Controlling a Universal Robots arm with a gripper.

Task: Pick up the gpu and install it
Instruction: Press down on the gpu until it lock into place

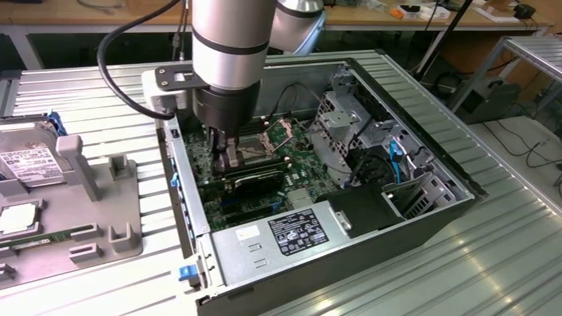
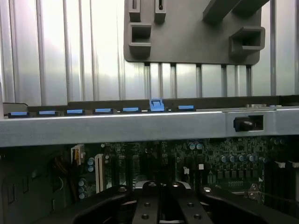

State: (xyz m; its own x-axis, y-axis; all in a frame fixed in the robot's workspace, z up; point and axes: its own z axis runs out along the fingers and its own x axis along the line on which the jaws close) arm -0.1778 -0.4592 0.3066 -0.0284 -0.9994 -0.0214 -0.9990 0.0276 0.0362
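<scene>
From the exterior view, the black gripper reaches down inside the open grey computer case, its jaws pinched together just above the flat dark gpu on the green motherboard. In the wrist view, the fingers sit together over the board.

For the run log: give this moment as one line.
gripper: shut, down inside computer case | gpu: lying on motherboard just below gripper | hard drive: on tray

Gpu inside computer case, under gripper
</scene>
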